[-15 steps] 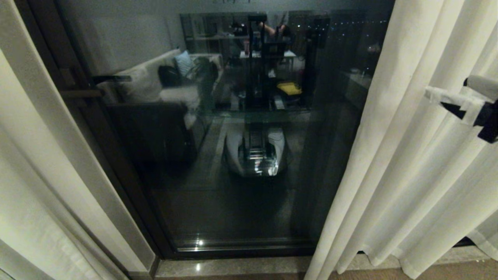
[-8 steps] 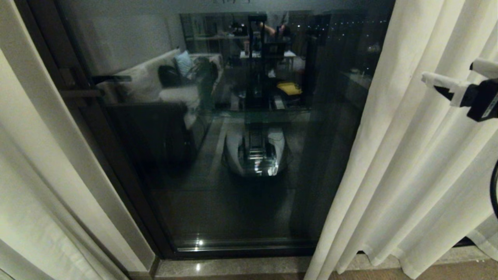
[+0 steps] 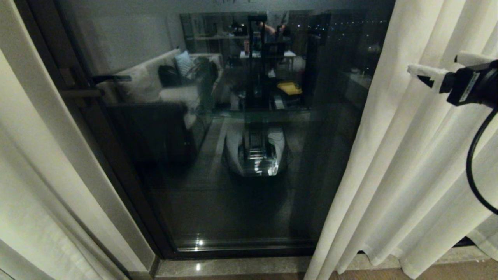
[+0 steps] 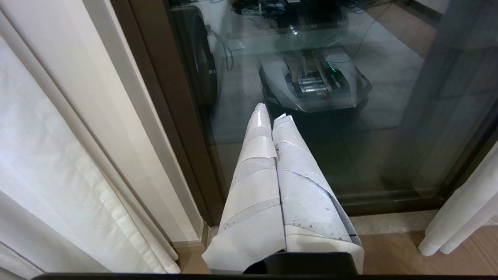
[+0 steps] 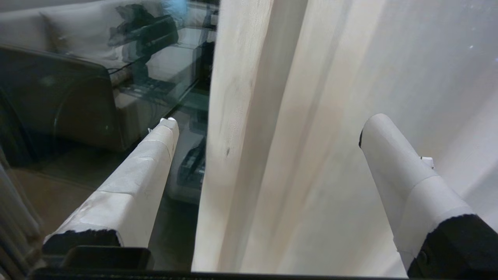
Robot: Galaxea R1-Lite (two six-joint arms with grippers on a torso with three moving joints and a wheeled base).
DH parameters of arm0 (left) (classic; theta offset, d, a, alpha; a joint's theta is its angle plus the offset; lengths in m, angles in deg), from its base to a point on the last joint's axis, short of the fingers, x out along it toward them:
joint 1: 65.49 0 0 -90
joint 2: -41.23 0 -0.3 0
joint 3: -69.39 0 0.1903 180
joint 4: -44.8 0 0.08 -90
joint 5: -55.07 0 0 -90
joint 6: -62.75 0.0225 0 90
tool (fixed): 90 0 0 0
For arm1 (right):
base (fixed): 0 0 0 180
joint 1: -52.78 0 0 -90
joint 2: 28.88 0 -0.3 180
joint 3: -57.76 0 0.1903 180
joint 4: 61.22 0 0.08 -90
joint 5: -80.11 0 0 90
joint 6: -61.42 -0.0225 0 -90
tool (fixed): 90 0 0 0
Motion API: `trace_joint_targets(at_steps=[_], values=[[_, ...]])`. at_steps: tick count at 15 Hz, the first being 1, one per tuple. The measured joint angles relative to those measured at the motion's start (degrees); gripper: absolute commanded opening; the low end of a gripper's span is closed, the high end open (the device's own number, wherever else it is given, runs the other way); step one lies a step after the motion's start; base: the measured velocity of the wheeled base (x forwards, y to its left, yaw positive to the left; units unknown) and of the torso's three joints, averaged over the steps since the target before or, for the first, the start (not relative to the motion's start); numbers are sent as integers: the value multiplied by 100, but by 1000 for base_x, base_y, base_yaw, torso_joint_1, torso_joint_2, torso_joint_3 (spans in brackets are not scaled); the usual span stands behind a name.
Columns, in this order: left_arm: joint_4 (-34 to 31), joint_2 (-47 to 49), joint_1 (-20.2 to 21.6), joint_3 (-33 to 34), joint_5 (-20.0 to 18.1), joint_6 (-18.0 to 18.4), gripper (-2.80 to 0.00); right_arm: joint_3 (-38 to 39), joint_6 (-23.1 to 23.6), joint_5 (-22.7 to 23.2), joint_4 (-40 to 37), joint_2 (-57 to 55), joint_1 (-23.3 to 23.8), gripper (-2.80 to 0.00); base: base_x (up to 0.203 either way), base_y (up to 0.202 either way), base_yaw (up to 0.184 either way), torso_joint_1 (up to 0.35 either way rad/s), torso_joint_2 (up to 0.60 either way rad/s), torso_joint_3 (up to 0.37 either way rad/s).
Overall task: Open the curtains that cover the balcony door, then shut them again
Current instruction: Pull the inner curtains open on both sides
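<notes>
Two curtains (image 3: pixel 404 163) hang floor-length at either side of the balcony door (image 3: pixel 218 155), drawn apart so the dark glass pane shows between them, reflecting the room and the robot's own base. One panel of cream woven fabric falls in long vertical pleats on the robot's right, its inner edge overlapping the glass; the other panel (image 3: pixel 42 167) lies along the door's dark frame on the left. A dark lever handle (image 3: pixel 111 79) sits on the frame's left side.

Judging by the deep soft folds, the cloth looks light and limp. It should bunch easily and slide along its rail, and it could slip from smooth pads unless several pleats are gathered. The best hold seems to be the right panel's inner edge, well above the hem.

Smaller still, the right gripper (image 5: pixel 268 128) is level against that panel with its taped fingers (image 5: pixel 155 155) spread wide, straddling the edge pleats and gripping nothing. Parked low near the door, the left gripper (image 4: pixel 272 116) has its taped fingers pressed together, empty.
</notes>
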Motion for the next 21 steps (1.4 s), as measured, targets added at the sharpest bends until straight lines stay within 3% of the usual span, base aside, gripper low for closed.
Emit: trace_joint_targets(at_steps=[10,16,21], values=[[2,0,-1,0,0,-2,-280,-937,-338,6,484,-1166,356,0,0,0,0,0,0,0],[2,0,2,0,2,1,-280,-1273,-917,67,1030,-1760,282,0,0,0,0,0,0,0],[1,0,0,0,4,1,-280,-1292,-954,262,1036,-1893,122,0,0,0,0,0,0,0]])
